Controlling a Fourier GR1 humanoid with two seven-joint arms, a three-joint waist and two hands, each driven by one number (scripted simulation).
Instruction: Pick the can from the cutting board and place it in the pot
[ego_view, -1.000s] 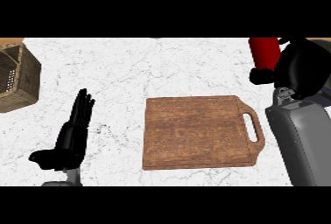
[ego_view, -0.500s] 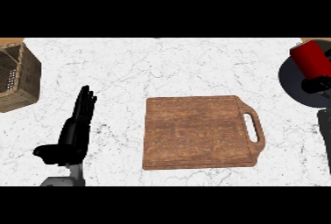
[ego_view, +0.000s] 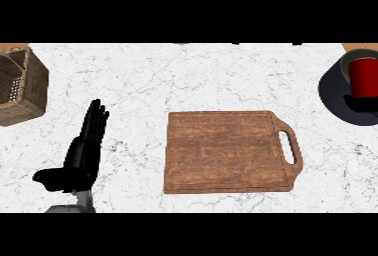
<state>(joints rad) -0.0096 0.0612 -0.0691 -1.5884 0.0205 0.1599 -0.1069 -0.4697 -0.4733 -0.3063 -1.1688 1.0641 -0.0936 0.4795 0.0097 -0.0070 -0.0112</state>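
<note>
Red can (ego_view: 363, 78) sits in the pot (ego_view: 334, 95), looks light, stiff, slick-sided, best grabbed mid-body; left hand (ego_view: 83, 150) rests, fingers straight together.

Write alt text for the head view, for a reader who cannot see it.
A red can sits inside a dark pot at the right edge of a white marble counter. A wooden cutting board with a handle slot lies bare in the middle. The left hand rests open at lower left, a wicker basket at far left; the right hand is out of view.
</note>
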